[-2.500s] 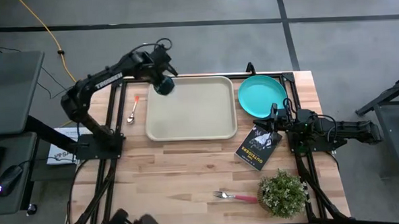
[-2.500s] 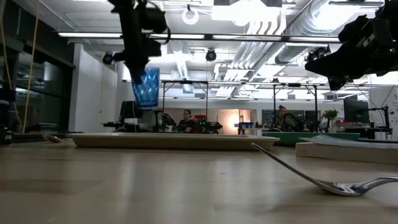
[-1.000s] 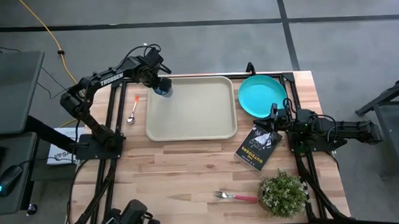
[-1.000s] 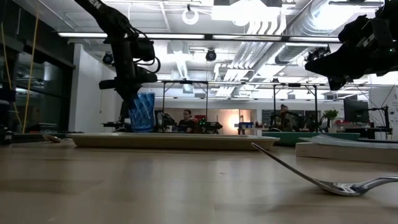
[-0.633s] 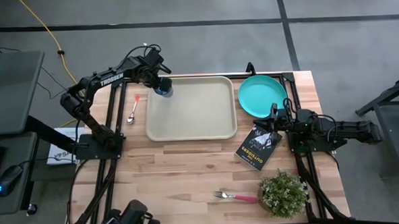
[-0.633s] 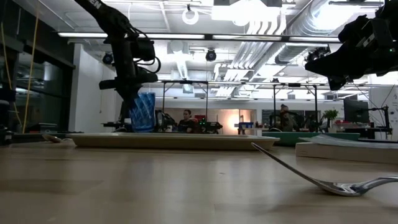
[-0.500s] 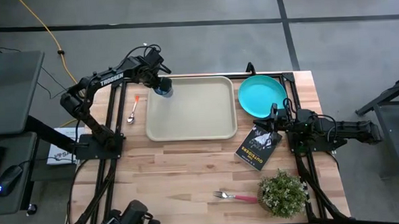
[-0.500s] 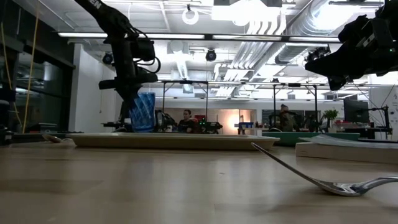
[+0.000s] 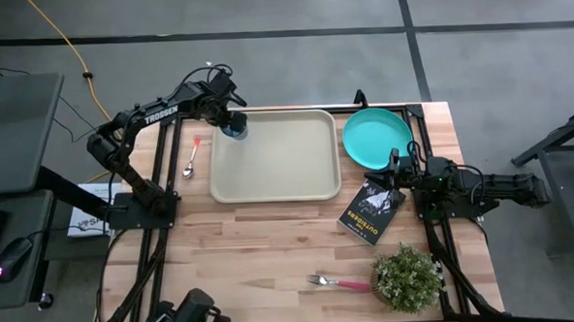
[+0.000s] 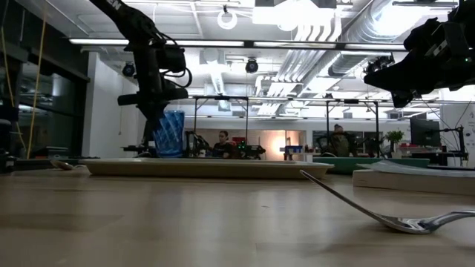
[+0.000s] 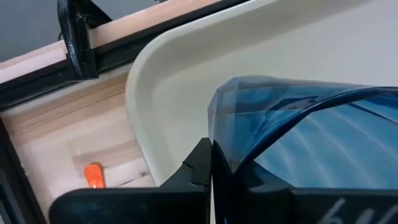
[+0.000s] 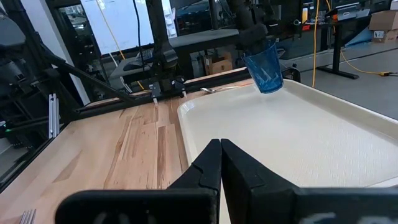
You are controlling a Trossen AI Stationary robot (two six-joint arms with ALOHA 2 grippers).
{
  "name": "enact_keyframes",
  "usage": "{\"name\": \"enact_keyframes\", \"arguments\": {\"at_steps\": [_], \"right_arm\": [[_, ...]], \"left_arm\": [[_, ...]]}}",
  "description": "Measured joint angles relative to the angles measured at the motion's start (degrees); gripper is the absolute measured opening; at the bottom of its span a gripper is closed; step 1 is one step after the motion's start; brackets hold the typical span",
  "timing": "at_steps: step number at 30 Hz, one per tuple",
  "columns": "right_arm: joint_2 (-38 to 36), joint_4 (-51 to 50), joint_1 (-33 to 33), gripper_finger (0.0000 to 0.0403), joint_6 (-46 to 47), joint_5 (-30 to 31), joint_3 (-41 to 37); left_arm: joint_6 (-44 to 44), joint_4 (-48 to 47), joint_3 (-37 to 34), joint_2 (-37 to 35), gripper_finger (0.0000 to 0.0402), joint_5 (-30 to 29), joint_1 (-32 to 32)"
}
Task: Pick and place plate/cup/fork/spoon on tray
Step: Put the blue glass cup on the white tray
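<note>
The blue cup (image 9: 233, 129) is in my left gripper (image 9: 229, 120) over the far left corner of the cream tray (image 9: 278, 166). It also shows in the low view (image 10: 169, 133) and the right wrist view (image 12: 264, 65). The turquoise plate (image 9: 376, 138) lies flat on the table right of the tray. The orange-handled spoon (image 9: 192, 157) lies left of the tray. The fork (image 9: 339, 283) lies near the front edge. My right gripper (image 9: 394, 166) is shut and empty between the plate and the book. My left gripper holds the cup by its rim (image 11: 214, 118), the wall pinched with one finger (image 11: 199, 162) outside and the other seemingly inside. It comes from above, slanting from the far left. The cup hangs tilted, base (image 10: 169, 153) at the tray floor; whether it touches, I cannot tell.
A black book (image 9: 372, 211) lies right of the tray's near right corner. A small potted plant (image 9: 407, 277) stands at the front right beside the fork. Bare wood lies between the tray and the front edge. People sit in the room beyond the table.
My left gripper has come down with the cup toward the tray's far left corner, from well above the tray to tray level. It has kept still over the last second. The cup stays tilted in the hold.
</note>
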Motion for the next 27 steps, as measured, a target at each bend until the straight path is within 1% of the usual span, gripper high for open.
{"name": "enact_keyframes", "arguments": {"at_steps": [27], "right_arm": [[0.0,0.0,0.0,0.0,0.0,0.0,0.0]], "left_arm": [[0.2,-0.6,0.0,0.2,0.0,0.3,0.1]]}}
